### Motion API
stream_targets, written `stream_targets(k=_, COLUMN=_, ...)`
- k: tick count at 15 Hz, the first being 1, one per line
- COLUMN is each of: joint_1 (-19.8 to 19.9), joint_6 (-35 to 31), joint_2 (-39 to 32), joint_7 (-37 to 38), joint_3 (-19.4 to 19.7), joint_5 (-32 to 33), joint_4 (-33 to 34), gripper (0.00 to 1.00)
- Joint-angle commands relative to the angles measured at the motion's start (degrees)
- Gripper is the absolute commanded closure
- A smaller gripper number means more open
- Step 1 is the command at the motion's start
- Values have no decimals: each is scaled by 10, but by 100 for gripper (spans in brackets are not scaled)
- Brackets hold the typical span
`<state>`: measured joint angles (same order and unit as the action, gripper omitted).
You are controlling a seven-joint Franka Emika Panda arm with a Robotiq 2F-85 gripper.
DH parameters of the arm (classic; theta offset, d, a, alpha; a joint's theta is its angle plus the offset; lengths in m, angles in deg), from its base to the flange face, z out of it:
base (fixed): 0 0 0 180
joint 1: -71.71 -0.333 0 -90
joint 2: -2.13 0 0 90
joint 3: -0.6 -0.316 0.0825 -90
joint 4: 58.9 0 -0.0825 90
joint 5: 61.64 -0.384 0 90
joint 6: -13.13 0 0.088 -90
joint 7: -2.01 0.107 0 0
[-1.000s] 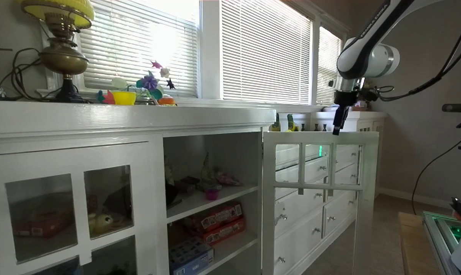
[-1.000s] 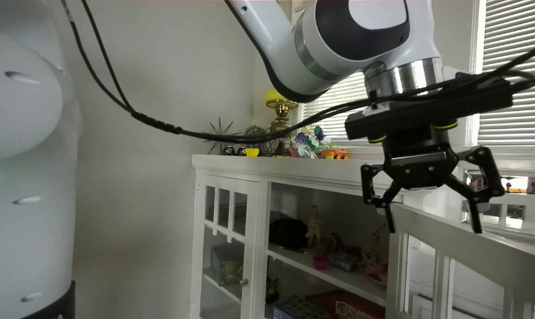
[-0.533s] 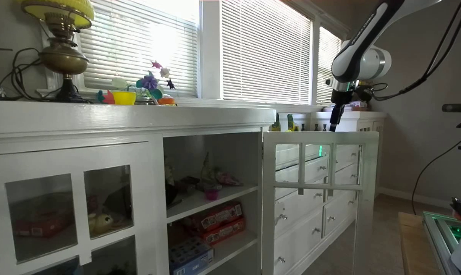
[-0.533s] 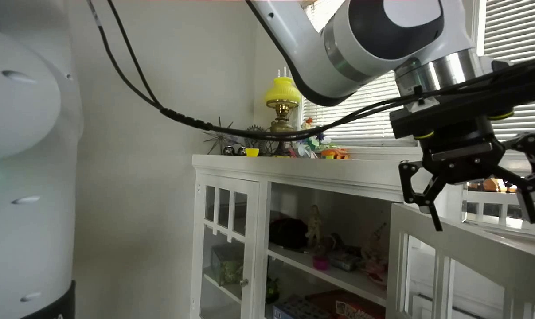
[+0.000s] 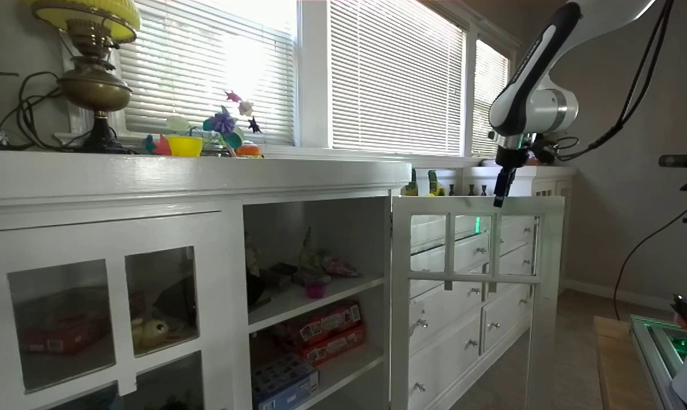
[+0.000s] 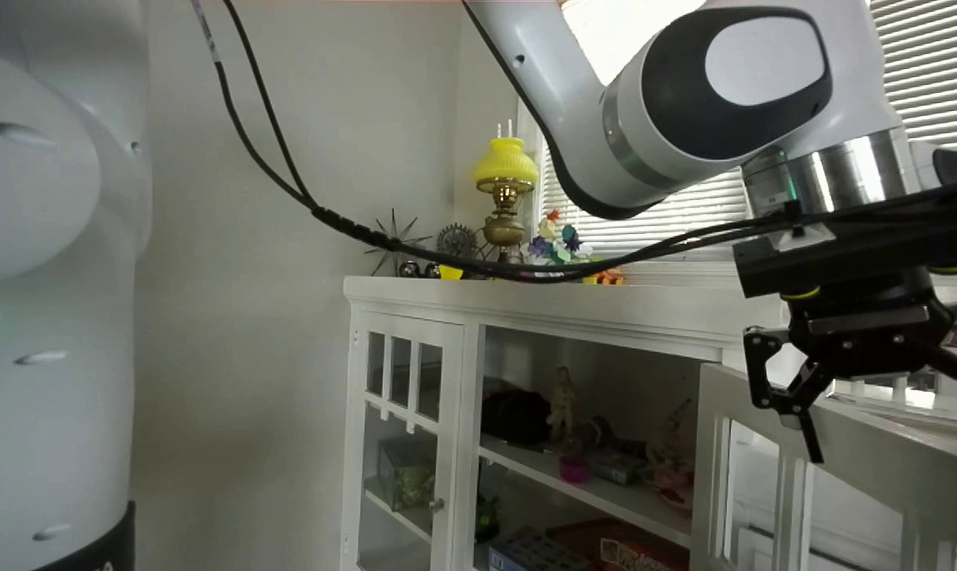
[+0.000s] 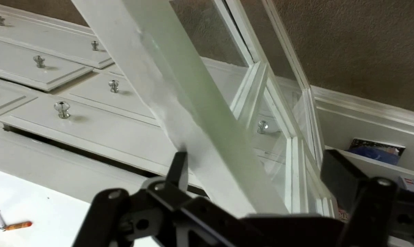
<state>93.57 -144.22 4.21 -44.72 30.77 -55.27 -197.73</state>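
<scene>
A white cabinet door with glass panes (image 5: 401,245) stands swung out from the cabinet. My gripper (image 7: 256,156) is open over the door's top rail (image 7: 207,113), which runs slantwise between its spread fingers in the wrist view. One black fingertip (image 7: 180,163) is right at the rail's edge; whether it touches, I cannot tell. The opposite finger (image 7: 344,178) is on the glass side, apart from the rail. In an exterior view the gripper (image 6: 900,452) reaches down by the door top, its far finger partly cut off by the frame. Nothing is gripped.
The cabinet's shelves hold red boxes (image 5: 334,333), a blue box (image 5: 286,378) and a pink cup (image 6: 573,469). A lamp (image 5: 95,85) and paper flowers (image 5: 223,122) stand on the cabinet top (image 5: 320,173). White drawers with glass knobs (image 7: 62,109) lie behind the door.
My gripper has moved to the right in an exterior view, then dropped until its fingertips reach below the door's top edge. The jaws stay open and the door has not moved.
</scene>
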Motion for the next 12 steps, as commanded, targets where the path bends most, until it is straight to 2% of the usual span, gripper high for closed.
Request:
stream_targets(k=1, joint_1=-2, joint_6=-11, joint_2=-21, joint_7=-73, joint_3=7, joint_5=-73, joint_4=15, gripper=0)
stream_targets(k=5, joint_1=0, joint_6=-7, joint_2=-22, joint_7=-129, joint_3=10, joint_5=-116, joint_4=26, gripper=0)
stream_targets(k=12, joint_1=1, joint_6=7, joint_2=-43, joint_7=-165, joint_3=9, joint_5=-166, joint_4=36, gripper=0)
